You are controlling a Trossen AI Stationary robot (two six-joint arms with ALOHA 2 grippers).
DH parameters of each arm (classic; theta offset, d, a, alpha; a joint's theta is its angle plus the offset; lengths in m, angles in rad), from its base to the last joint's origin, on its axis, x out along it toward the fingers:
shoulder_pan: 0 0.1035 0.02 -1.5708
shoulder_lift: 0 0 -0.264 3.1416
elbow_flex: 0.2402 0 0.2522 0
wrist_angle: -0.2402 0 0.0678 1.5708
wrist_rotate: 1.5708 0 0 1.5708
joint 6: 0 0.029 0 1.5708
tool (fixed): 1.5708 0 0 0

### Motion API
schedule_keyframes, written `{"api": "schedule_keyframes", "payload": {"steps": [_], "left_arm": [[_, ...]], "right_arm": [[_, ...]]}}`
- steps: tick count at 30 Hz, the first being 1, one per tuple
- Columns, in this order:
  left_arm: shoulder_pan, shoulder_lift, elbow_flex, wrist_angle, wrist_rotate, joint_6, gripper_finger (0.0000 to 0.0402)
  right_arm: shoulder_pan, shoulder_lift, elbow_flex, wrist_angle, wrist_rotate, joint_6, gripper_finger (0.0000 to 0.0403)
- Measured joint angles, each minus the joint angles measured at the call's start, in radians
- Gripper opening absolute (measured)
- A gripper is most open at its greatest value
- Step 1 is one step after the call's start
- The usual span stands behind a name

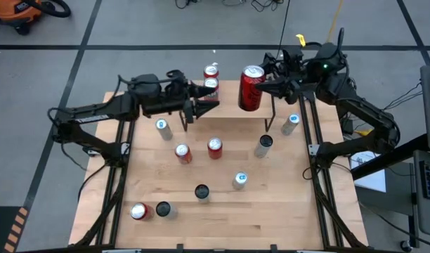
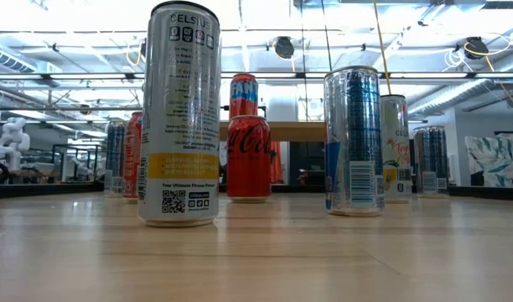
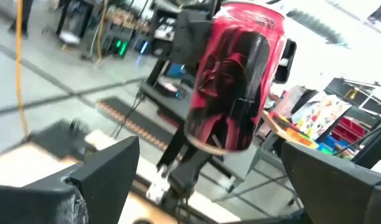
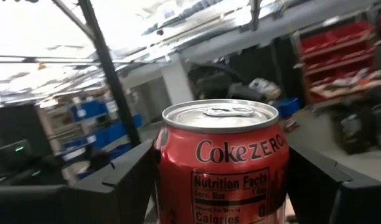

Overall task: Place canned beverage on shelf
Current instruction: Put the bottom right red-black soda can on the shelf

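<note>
The canned beverage, a red Coke Zero can (image 1: 251, 88), hangs above the shelf (image 1: 229, 112), with my right gripper (image 4: 218, 186) shut on it from the table's right. The shelf's light wooden top (image 2: 298, 131) stands on thin black legs at the table's far edge. My left gripper (image 1: 203, 107) is open over the shelf's left part and points at the can. In the left wrist view the can (image 3: 234, 81) shows ahead of my open left gripper (image 3: 218, 180), with nothing between the fingers. My right gripper pinches the can's round side wall (image 4: 169, 180) between its two fingers (image 4: 131, 180), below the can's top rim. The fingers reach in about level from the table's right side. The can stands roughly upright, top up, lifted clear of the shelf.
Two cans (image 1: 211, 77) stand at the shelf's left end. Several more cans stand scattered on the table, among them a red one (image 1: 214, 147), a dark one (image 1: 264, 145) and a tall white one (image 2: 179, 117) near the front. The shelf's middle and right part are bare.
</note>
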Motion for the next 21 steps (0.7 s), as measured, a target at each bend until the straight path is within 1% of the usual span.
{"api": "schedule_keyframes", "payload": {"steps": [2, 7, 13, 16, 19, 21], "left_arm": [[-0.001, -0.022, 0.0, -0.057, -0.002, -0.031, 0.0396], [-0.017, -0.062, 0.0, -0.171, -0.006, -0.102, 0.0396], [-0.051, -0.089, 0.0, -0.268, -0.046, -0.113, 0.0396], [-0.058, -0.089, 0.0, -0.319, -0.057, -0.131, 0.0396], [-0.062, -0.088, -0.001, -0.339, -0.058, -0.13, 0.0396], [-0.062, -0.081, 0.0, -0.335, -0.06, -0.127, 0.0396]], "right_arm": [[-0.01, 0.0, -0.007, 0.001, -0.031, 0.015, 0.0267], [-0.004, 0.001, -0.065, 0.01, -0.042, -0.004, 0.0267], [-0.005, 0.003, -0.193, 0.043, 0.018, -0.096, 0.0268], [-0.027, 0.003, -0.25, 0.067, 0.055, -0.159, 0.0271], [-0.067, 0.015, -0.285, 0.069, 0.054, -0.198, 0.0272], [-0.1, 0.032, -0.3, 0.069, 0.034, -0.205, 0.0272]]}}
